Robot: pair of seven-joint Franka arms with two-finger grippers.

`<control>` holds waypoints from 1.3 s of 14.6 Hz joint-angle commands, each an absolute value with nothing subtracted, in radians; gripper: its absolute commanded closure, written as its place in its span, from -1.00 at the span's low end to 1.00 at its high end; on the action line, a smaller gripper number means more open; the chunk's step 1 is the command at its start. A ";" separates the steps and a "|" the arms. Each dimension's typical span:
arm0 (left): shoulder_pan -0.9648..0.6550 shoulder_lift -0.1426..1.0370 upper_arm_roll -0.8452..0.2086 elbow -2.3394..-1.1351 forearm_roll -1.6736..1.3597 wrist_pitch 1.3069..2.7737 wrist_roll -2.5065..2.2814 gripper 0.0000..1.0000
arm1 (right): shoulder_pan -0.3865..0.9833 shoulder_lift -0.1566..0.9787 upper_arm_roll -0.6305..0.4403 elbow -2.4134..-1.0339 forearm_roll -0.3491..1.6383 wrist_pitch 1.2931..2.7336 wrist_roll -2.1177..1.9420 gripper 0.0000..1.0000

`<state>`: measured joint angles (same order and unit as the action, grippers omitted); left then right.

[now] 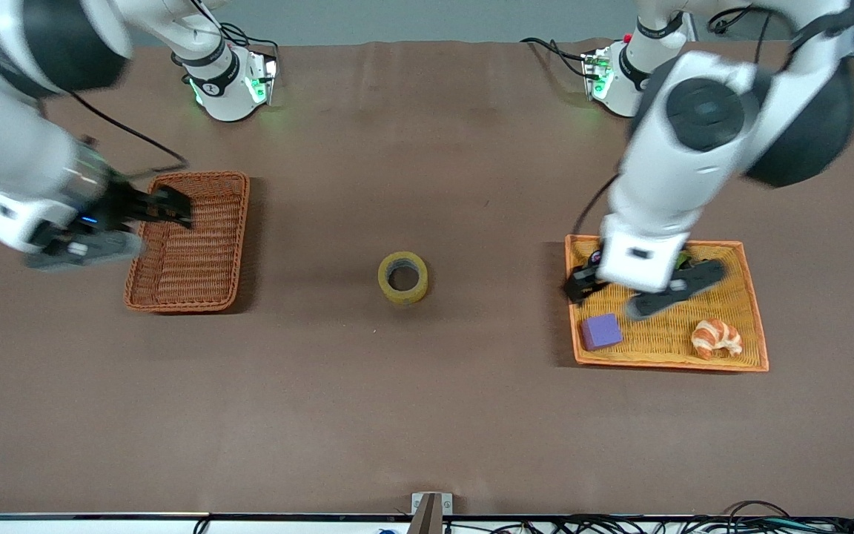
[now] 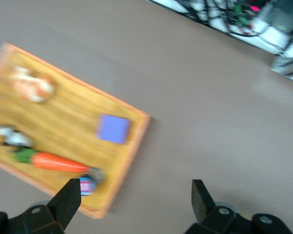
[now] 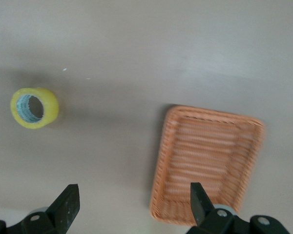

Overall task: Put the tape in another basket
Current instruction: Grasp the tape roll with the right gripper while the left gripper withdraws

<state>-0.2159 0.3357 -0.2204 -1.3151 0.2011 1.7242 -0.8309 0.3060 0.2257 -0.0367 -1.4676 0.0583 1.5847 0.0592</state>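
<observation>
The tape (image 1: 403,277), a yellowish ring with a grey core, lies flat on the brown table between the two woven containers; it also shows in the right wrist view (image 3: 34,107). The reddish-brown basket (image 1: 238,237) stands toward the right arm's end and holds nothing; it also shows in the right wrist view (image 3: 161,165). My right gripper (image 1: 179,210) is open and empty over the basket's edge, as the right wrist view (image 3: 134,202) shows. My left gripper (image 1: 631,293) is open and empty over the orange-yellow tray (image 1: 657,363), its jaws wide apart in the left wrist view (image 2: 135,200).
The tray (image 2: 132,146) toward the left arm's end holds a purple cube (image 1: 601,331), a croissant (image 1: 717,337), a toy carrot (image 2: 53,161) and a small striped can (image 2: 88,185). Bare table surrounds the tape. Cables lie along the table's edge nearest the front camera.
</observation>
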 commanded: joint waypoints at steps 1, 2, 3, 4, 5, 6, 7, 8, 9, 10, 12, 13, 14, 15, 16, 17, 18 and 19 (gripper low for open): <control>-0.100 0.211 -0.233 -1.368 0.186 1.655 -0.657 -1.00 | 0.417 0.340 -0.046 -1.471 0.066 1.685 0.151 -1.00; -0.063 0.174 -0.235 -1.371 0.178 1.617 -0.599 -1.00 | 0.463 0.391 -0.046 -1.471 0.066 1.744 0.202 -1.00; -0.045 0.149 -0.235 -1.371 0.178 1.574 -0.534 -1.00 | 0.504 0.440 -0.046 -1.471 0.066 1.802 0.263 -1.00; -0.029 0.129 -0.233 -1.370 0.176 1.537 -0.470 -1.00 | 0.540 0.487 -0.046 -1.471 0.066 1.863 0.311 -1.00; -0.022 0.105 -0.232 -1.370 0.176 1.505 -0.430 -1.00 | 0.567 0.529 -0.046 -1.471 0.066 1.915 0.345 -1.00; -0.018 0.091 -0.227 -1.370 0.175 1.484 -0.414 -1.00 | 0.590 0.563 -0.046 -1.473 0.066 1.954 0.366 -1.00; 0.010 0.081 -0.229 -1.370 0.166 1.464 -0.388 -1.00 | 0.612 0.592 -0.046 -1.480 0.066 1.995 0.383 -1.00; 0.018 0.055 -0.226 -1.374 0.141 1.457 -0.350 -1.00 | 0.632 0.621 -0.046 -1.494 0.064 2.056 0.402 -1.00; 0.017 0.042 -0.207 -1.390 0.123 1.457 -0.307 -1.00 | 0.646 0.638 -0.046 -1.515 0.064 2.116 0.422 -1.00; -0.001 0.019 -0.163 -1.413 0.120 1.457 -0.248 -1.00 | 0.664 0.649 -0.046 -1.543 0.060 2.176 0.446 -1.00; -0.031 -0.006 -0.086 -1.445 0.104 1.466 -0.146 -1.00 | 0.683 0.657 -0.046 -1.591 0.060 2.239 0.454 -1.00; -0.029 -0.008 -0.066 -1.450 0.077 1.466 -0.105 -1.00 | 0.702 0.657 -0.046 -1.604 0.060 2.249 0.454 -1.00; -0.028 -0.011 -0.064 -1.448 0.071 1.466 -0.104 -1.00 | 0.710 0.658 -0.046 -1.614 0.057 2.250 0.454 -1.00; -0.026 -0.014 -0.061 -1.450 0.063 1.468 -0.106 -1.00 | 0.712 0.661 -0.046 -1.618 0.054 2.252 0.454 -1.00; -0.026 -0.012 -0.046 -1.453 0.033 1.468 -0.104 -1.00 | 0.713 0.667 -0.046 -1.623 0.052 2.255 0.453 -1.00; -0.026 -0.012 -0.026 -1.463 -0.013 1.470 -0.094 -1.00 | 0.713 0.667 -0.046 -1.632 0.043 2.267 0.453 -1.00; -0.028 -0.015 -0.014 -1.501 -0.065 1.489 -0.091 -1.00 | 0.722 0.667 -0.046 -1.650 0.038 2.288 0.453 -1.00; -0.037 -0.023 -0.012 -1.529 -0.069 1.524 -0.094 -1.00 | 0.732 0.667 -0.046 -1.673 0.037 2.315 0.453 -1.00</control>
<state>-0.0195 0.0128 -0.0341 -1.4474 -0.0263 1.4674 -0.1094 0.7104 0.6873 -0.0372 -1.6106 0.0543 2.2649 0.4361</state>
